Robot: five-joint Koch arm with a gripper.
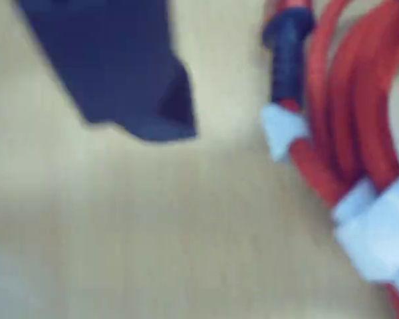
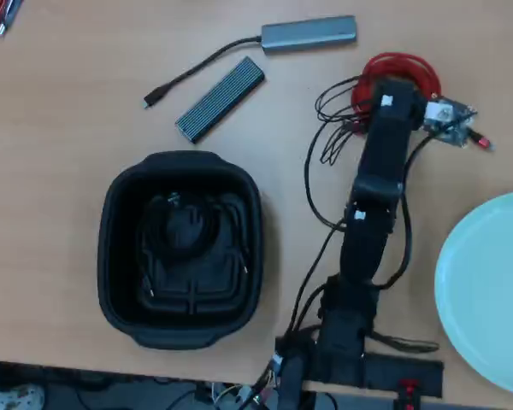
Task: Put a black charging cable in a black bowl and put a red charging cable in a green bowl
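Note:
The red charging cable (image 2: 410, 67) lies coiled on the table at the upper right of the overhead view, partly under my gripper (image 2: 386, 92). Close up in the wrist view, the red charging cable (image 1: 346, 100) fills the right side, with its white tie (image 1: 379, 232) and a dark-tipped plug (image 1: 287, 46). Only one dark finger (image 1: 133, 73) shows there, left of the coil and apart from it. The black charging cable (image 2: 186, 224) lies looped inside the black bowl (image 2: 113, 256). The green bowl (image 2: 487, 290) sits at the right edge with nothing in it.
A grey hub (image 2: 309, 34) with a short black lead and a ribbed grey box (image 2: 221, 98) lie at the top centre. My arm's base (image 2: 342, 350) and loose black wires (image 2: 325, 128) run up the middle right.

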